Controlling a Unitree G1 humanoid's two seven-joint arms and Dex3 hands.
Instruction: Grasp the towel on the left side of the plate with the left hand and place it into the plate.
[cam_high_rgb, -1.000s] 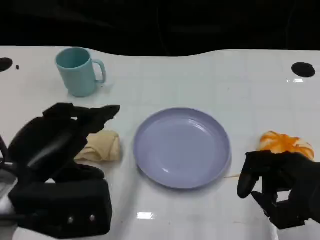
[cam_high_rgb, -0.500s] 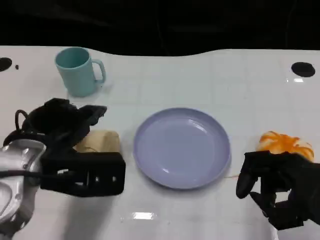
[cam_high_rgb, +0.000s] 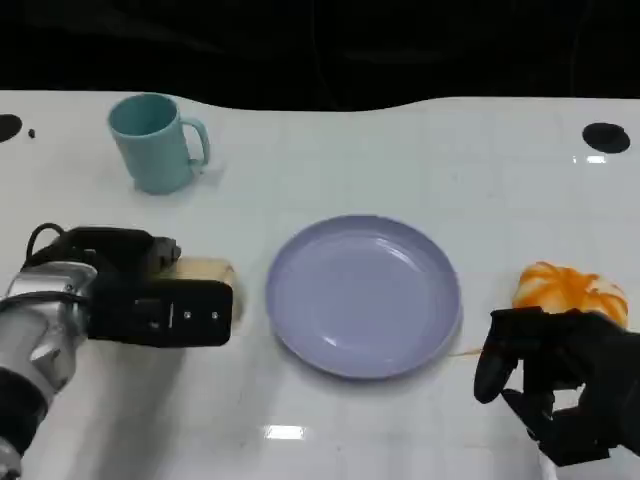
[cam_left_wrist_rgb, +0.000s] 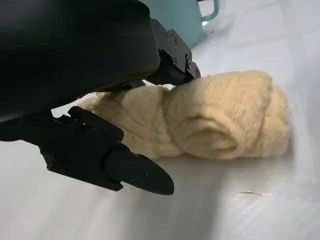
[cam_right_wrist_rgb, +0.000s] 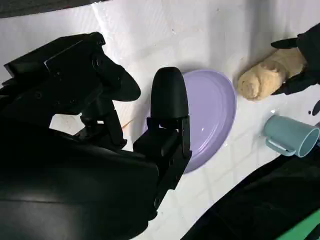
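Head view showed the left hand (cam_high_rgb: 150, 295) down on the towel (cam_high_rgb: 205, 272), fingers (cam_left_wrist_rgb: 125, 170) on both sides of it, not squeezing yet. The plate (cam_high_rgb: 363, 294) sat just past the towel. The right hand (cam_high_rgb: 560, 385) was curled, holding nothing.

Plate (cam_high_rgb: 363, 296) mid-table. Rolled towel (cam_high_rgb: 206, 274) just left of it, left hand (cam_high_rgb: 150, 300) over towel. Mug (cam_high_rgb: 155, 141) behind towel. Orange object (cam_high_rgb: 568, 288) right of plate, right hand (cam_high_rgb: 565, 385) before it.
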